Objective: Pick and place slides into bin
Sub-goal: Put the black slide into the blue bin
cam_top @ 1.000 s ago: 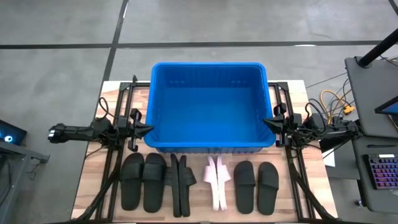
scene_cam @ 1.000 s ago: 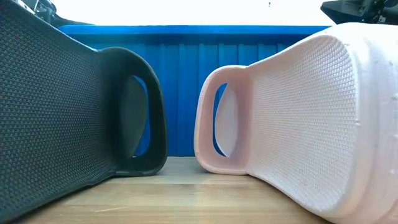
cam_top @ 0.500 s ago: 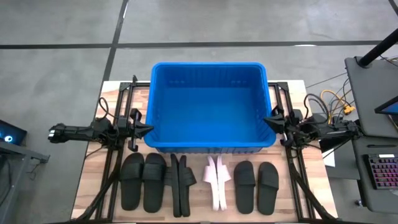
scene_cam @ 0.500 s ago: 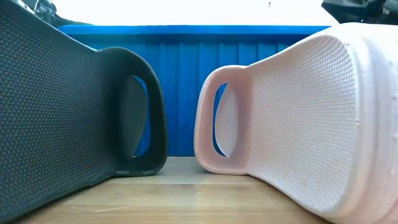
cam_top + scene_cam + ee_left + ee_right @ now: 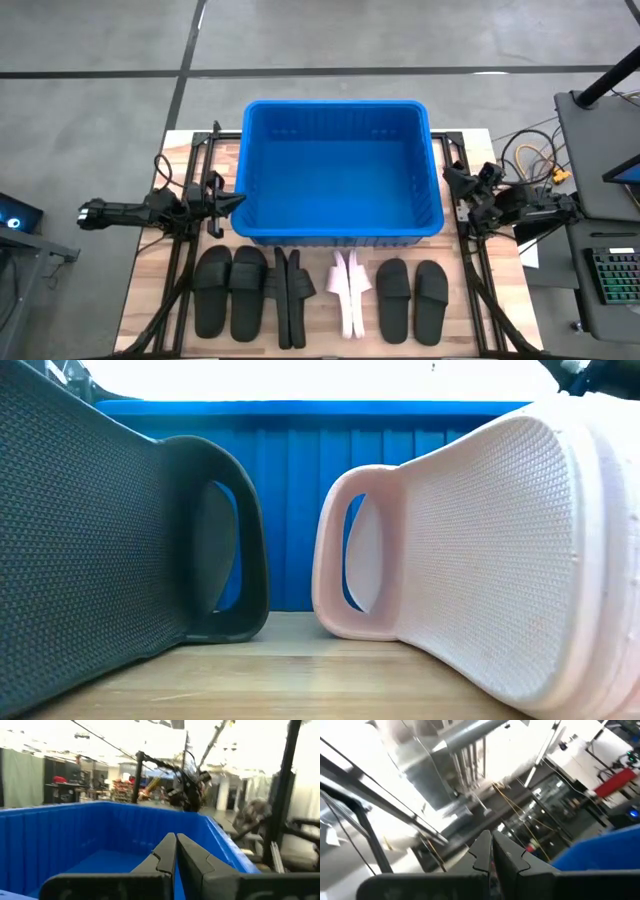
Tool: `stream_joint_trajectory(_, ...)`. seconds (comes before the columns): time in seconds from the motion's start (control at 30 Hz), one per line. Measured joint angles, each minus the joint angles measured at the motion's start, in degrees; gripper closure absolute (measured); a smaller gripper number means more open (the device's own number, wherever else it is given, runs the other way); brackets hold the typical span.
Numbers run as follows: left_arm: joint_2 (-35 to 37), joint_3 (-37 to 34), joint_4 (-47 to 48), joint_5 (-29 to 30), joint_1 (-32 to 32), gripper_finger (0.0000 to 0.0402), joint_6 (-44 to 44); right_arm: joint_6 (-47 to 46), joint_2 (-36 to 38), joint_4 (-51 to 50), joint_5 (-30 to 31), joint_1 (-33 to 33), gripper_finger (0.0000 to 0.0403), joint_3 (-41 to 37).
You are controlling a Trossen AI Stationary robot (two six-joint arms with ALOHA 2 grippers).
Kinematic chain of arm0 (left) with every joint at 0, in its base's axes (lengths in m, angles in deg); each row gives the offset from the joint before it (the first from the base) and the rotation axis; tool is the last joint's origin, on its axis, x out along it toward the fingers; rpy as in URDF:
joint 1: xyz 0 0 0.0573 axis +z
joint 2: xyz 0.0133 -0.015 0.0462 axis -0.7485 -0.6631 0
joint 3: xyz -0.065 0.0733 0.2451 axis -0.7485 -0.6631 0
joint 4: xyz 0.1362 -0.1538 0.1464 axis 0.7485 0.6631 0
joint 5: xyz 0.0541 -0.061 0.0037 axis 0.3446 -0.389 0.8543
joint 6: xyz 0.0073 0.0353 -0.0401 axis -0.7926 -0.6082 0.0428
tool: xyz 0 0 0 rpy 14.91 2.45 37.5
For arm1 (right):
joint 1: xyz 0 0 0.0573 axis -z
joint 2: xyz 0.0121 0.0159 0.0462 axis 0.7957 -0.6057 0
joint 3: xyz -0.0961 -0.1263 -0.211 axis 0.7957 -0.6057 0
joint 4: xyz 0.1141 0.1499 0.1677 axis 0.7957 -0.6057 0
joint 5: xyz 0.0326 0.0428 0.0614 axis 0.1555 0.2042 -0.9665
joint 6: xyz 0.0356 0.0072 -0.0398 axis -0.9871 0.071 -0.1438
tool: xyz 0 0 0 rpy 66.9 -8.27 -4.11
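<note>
**A:** Blue plastic, that is your bin (image 5: pixel 336 170), and it has nothing in it. I can read no words or brand marks on it, or on anything else.

**B:** How many slides can you count?

**A:** Count with me from above. Two black slides lie flat in a pair (image 5: pixel 230 291). Next to them a black pair stands on edge, pressed together (image 5: pixel 290 297). Then comes the pink-white pair (image 5: pixel 348 290), also on edge. Last, two more black ones lie flat (image 5: pixel 412 298). That makes six black and two pale, eight in all, in a row on the wooden table (image 5: pixel 140 300) beside the bin's near wall. None is in the bin.

**B:** Where are your grippers?

**A:** Your left gripper (image 5: pixel 233 202) sits at the bin's left wall. Its tips point at the bin, and the slides lie off to one side of them. In the left wrist view its fingers (image 5: pixel 165 852) are pressed together with nothing between them. Your right gripper (image 5: pixel 455 180) is just outside the bin's right wall, tilted away from it. Its fingers (image 5: pixel 482 847) are closed too, and they hold nothing.
</note>
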Motion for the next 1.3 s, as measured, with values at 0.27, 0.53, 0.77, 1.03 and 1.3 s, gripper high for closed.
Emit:
stream_joint_trajectory(0.27,-1.2,0.0,-18.5,1.9,0.0,0.0402,10.5,2.9,-3.6,2.3,-2.4,0.0,0.0391,4.8)
stream_joint_trajectory(0.53,-6.9,2.0,-31.3,5.9,0.0,0.0364,5.5,21.8,-22.7,1.2,-3.6,-0.1,0.0333,20.6)
stream_joint_trajectory(0.77,-11.8,7.0,-31.6,6.0,0.0,0.0258,5.5,30.5,-38.4,-21.8,-4.6,-0.1,0.024,41.3)
stream_joint_trajectory(1.03,-14.1,10.6,-31.5,6.0,0.0,0.0218,5.5,12.9,-54.3,-66.6,-6.6,-0.3,0.0198,68.4)
stream_joint_trajectory(1.3,-14.2,10.3,-31.2,11.6,0.0,0.0217,5.5,7.1,-68.6,-87.7,-10.6,-12.1,0.0212,86.3)
